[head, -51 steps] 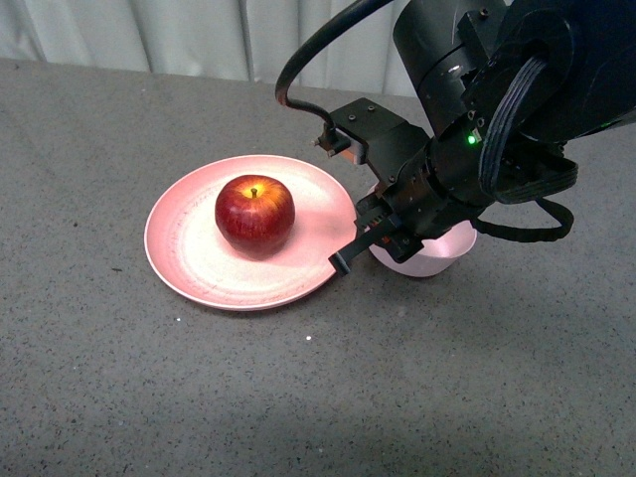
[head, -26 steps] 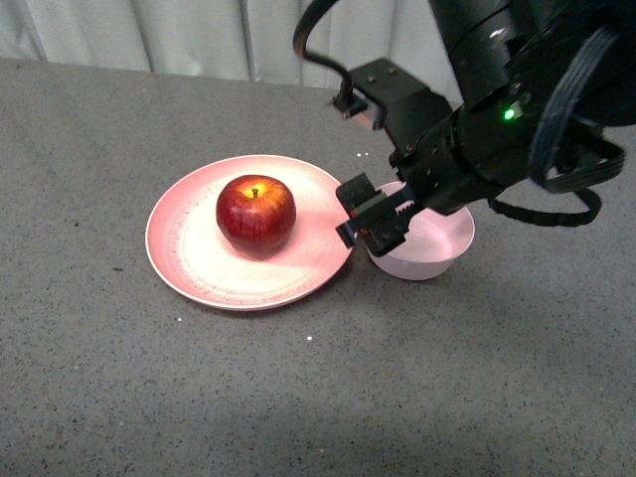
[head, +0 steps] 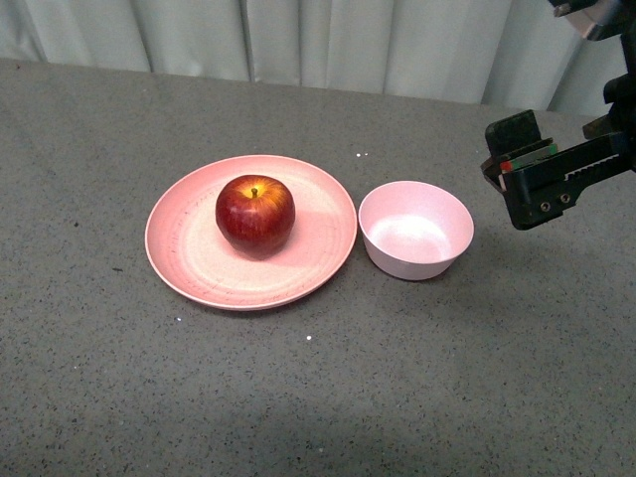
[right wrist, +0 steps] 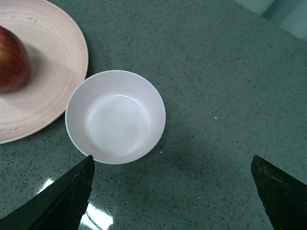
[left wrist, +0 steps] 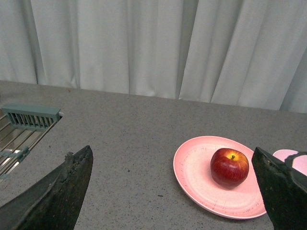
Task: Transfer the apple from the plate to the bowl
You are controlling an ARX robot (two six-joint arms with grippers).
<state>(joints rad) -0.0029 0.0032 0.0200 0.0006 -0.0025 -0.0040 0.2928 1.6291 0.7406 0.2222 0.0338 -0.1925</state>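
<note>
One glossy dark-red apple with a yellow stem patch sits at the centre of one wide, matte, faintly ringed salmon plate. Just right of the plate stands one deep, smooth pale-pink bowl, hollow bare. The table is grey speckled stone. The right gripper hangs right of the bowl, spread wide and gripping nothing. The left gripper is likewise splayed and free.

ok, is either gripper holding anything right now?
Nothing held. Left gripper and right gripper are both open and empty; the apple sits free on the plate.
</note>
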